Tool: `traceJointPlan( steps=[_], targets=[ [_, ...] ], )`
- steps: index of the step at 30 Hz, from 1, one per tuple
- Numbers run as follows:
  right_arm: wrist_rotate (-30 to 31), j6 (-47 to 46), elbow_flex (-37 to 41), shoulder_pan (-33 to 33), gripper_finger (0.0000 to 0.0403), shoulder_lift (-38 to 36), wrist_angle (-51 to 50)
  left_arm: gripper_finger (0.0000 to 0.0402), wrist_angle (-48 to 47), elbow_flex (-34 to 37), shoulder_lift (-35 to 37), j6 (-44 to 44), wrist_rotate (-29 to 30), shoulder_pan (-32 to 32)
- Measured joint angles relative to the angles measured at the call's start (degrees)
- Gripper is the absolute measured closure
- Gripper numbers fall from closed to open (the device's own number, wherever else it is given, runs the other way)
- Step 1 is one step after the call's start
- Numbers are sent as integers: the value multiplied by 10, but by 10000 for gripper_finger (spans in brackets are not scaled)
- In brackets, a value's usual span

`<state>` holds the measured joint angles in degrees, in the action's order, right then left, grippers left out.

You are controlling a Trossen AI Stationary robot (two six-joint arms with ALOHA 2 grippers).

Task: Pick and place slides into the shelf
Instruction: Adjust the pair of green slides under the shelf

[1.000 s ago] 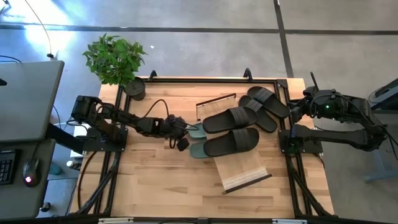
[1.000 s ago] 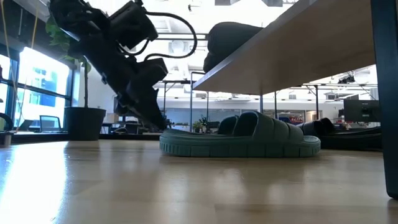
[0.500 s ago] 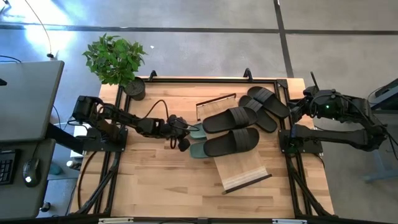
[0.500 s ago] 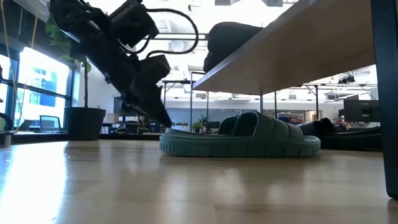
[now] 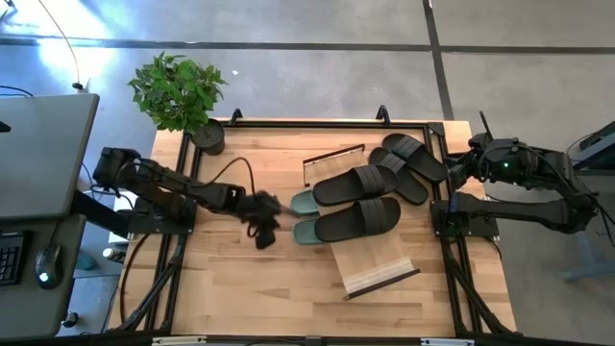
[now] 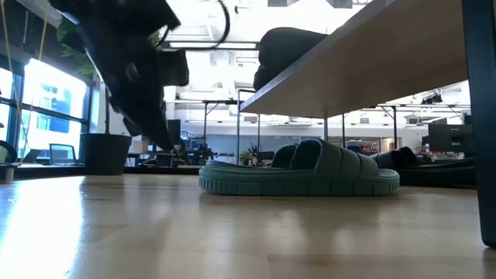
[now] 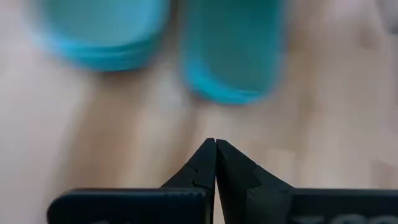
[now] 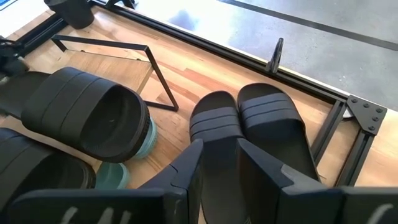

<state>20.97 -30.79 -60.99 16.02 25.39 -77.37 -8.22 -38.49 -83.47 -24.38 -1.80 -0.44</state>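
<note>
Green slides [image 5: 306, 217] half hidden under black slides [image 5: 357, 201]; blurred left gripper [image 7: 215, 147] fingers closed, empty.

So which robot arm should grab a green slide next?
Probably the left. Its left gripper, shut and empty, sits just beside the green slides poking out under the shelf. The right gripper, partly open, hovers over the black slides at the far side.

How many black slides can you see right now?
4. Two lie on the shelf top: one toward its low end, one behind it. The other two sit side by side on the table near the right gripper: and. None seems hidden.
</note>
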Motion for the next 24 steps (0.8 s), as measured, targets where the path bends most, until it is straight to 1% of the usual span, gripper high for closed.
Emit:
traceJointPlan(
  steps=[4, 7, 9, 11, 13, 16, 21, 24],
  targets=[
    [5, 2, 0, 0, 315, 0, 0, 401, 44, 0, -26, 6, -2, -47],
    [6, 2, 0, 0, 315, 0, 0, 401, 57, 0, -47, -14, 27, -63],
    [6, 2, 0, 0, 315, 0, 0, 401, 69, 0, -64, -31, 56, -64],
    [6, 2, 0, 0, 315, 0, 0, 401, 86, 0, -77, -43, 74, -64],
    [6, 1, 0, 0, 315, 0, 0, 401, 113, 0, -88, -44, 77, -63],
    [6, -2, 0, 0, 315, 0, 0, 401, 131, 0, -99, -44, 81, -63],
    [6, -3, 0, 0, 315, 0, 0, 401, 135, 0, -102, -44, 90, -63],
    [6, -3, 0, 0, 315, 0, 0, 401, 155, 0, -102, -44, 101, -63]
  ],
)
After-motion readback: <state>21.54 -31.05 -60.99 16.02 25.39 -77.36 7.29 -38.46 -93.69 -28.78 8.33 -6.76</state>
